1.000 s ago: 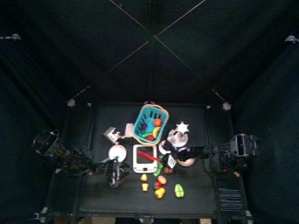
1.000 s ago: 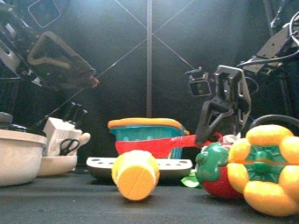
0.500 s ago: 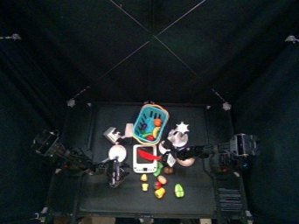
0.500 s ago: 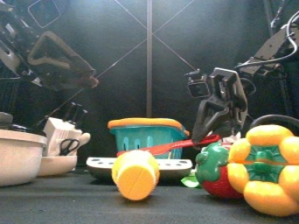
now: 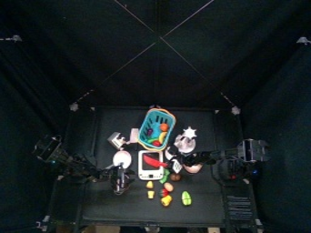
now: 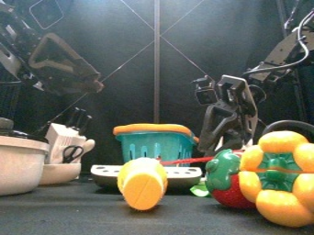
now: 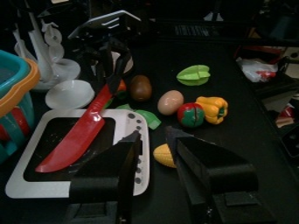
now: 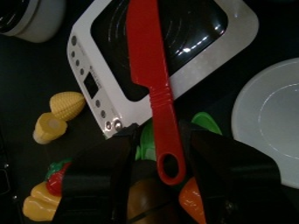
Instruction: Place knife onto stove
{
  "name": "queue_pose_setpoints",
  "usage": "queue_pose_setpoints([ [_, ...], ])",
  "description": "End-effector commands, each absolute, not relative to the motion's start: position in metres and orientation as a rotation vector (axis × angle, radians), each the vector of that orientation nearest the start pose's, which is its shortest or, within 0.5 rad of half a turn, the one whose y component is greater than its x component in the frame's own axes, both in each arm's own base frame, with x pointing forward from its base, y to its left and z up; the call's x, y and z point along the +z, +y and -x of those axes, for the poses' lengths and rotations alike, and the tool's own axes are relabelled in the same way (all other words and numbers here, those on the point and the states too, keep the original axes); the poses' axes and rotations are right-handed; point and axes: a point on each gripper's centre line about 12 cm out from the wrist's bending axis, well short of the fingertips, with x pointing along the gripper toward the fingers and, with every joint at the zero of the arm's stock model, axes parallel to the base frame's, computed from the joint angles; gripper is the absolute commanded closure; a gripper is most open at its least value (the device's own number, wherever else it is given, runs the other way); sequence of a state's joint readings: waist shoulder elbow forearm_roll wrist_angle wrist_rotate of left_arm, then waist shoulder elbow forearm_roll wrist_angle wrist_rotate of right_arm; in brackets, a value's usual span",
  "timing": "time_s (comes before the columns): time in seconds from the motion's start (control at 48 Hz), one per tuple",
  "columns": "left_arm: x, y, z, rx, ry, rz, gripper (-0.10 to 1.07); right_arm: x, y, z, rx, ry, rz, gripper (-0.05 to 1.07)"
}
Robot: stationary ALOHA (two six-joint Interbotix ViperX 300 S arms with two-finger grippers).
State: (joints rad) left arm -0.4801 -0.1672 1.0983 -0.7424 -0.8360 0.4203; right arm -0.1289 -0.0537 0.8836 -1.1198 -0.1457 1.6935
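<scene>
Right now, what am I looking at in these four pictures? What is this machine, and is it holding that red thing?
It is a robot with two black arms at a small table. One picture looks down from above, one looks level from the table's front, and two come from cameras on the wrists. The red knife lies across the white toy stove. The right gripper hangs open above its handle, holding nothing. The left gripper waits beside the stove. Toy vegetables, a teal basket and plates stand around.
</scene>
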Motion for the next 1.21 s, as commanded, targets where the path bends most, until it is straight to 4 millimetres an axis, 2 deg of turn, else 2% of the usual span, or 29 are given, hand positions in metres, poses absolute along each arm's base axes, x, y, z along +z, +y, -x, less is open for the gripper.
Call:
queue_pose_setpoints([
  [0.0, 0.172, -0.081, -0.285, 0.061, 0.196, 0.017, 0.26, 0.138, -0.03, -0.336, -0.221, 0.708, -0.641, 0.21],
  [0.354, 0.17, -0.08, -0.284, 0.059, 0.204, 0.014, 0.26, 0.143, -0.032, -0.337, -0.24, 0.703, -0.602, 0.21],
  [0.771, 0.167, -0.081, -0.283, 0.056, 0.218, 0.016, 0.26, 0.175, 0.031, -0.357, -0.026, 0.666, -0.359, 0.22],
  [0.938, 0.165, -0.08, -0.281, 0.056, 0.225, 0.012, 0.26, 0.181, 0.039, -0.362, -0.044, 0.653, -0.28, 0.22],
  [1.188, 0.166, -0.08, -0.282, 0.058, 0.221, 0.015, 0.26, 0.177, 0.042, -0.361, -0.068, 0.665, -0.254, 0.22],
])
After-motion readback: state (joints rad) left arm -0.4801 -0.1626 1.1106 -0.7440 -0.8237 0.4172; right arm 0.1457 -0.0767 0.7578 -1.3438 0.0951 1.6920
